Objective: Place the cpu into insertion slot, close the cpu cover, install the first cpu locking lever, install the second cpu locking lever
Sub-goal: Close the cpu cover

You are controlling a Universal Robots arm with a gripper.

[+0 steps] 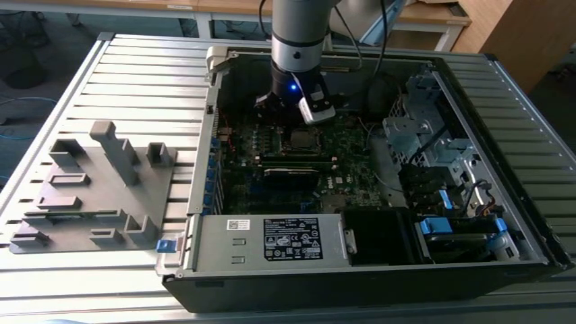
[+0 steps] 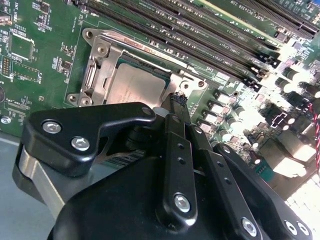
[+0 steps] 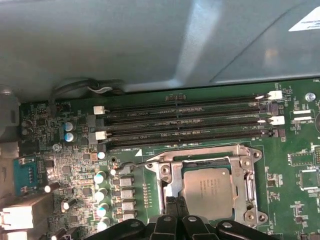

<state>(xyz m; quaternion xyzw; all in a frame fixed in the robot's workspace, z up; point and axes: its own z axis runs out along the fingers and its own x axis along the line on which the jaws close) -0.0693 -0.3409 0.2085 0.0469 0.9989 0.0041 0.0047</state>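
Hanging from arm point(image 1: 297, 27) deep inside case point(image 1: 205, 155): claw point(image 2: 178, 100), low over board point(image 2: 40, 60), fingers drawn together, nothing seen pinched between. Just ahead of tips, in both wrist views: cpu point(image 3: 206, 192) lying flat in slot point(image 1: 288, 140), silver top up. Cover point(image 3: 245, 175) down around it, framing the edges, window leaving the top bare; judged there to pin the chip onto its contacts. Tips set at the socket's near corner, touching or just above, cannot tell which. Narrow closed shape judged better suited to pushing a thin lever than to gripping. Lever latching not readable. Memory slots point(image 3: 185, 125) beyond the socket, far side from claw.
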